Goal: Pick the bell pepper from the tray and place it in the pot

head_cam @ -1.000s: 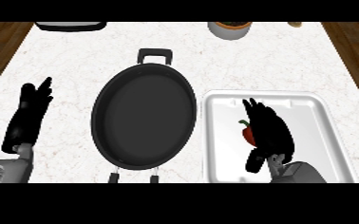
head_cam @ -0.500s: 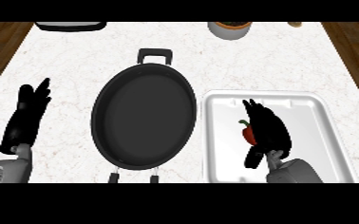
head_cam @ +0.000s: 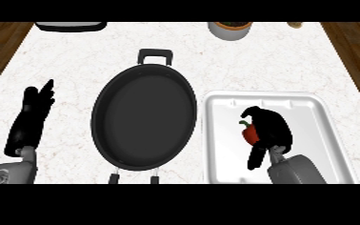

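Note:
A red bell pepper (head_cam: 249, 132) with a green stem lies in the white tray (head_cam: 309, 106) at the right. My right hand (head_cam: 271, 127) is over it, its fingers curled down round the pepper's right side and hiding much of it. The black oval pot (head_cam: 144, 114) sits in the middle of the counter, left of the tray, with nothing in it. At the left edge my left hand (head_cam: 29, 121) rests open, fingers pointing up.
A cup-like container (head_cam: 231, 29) stands at the back right, a dark flat object (head_cam: 70, 26) at the back left. The pot's handles stick out at its far end (head_cam: 155, 56) and near end. Wooden floor shows beyond the counter's corners.
My right hand's fingers have curled down round the bell pepper; before they were straight above it. The left hand and the pot have not moved.

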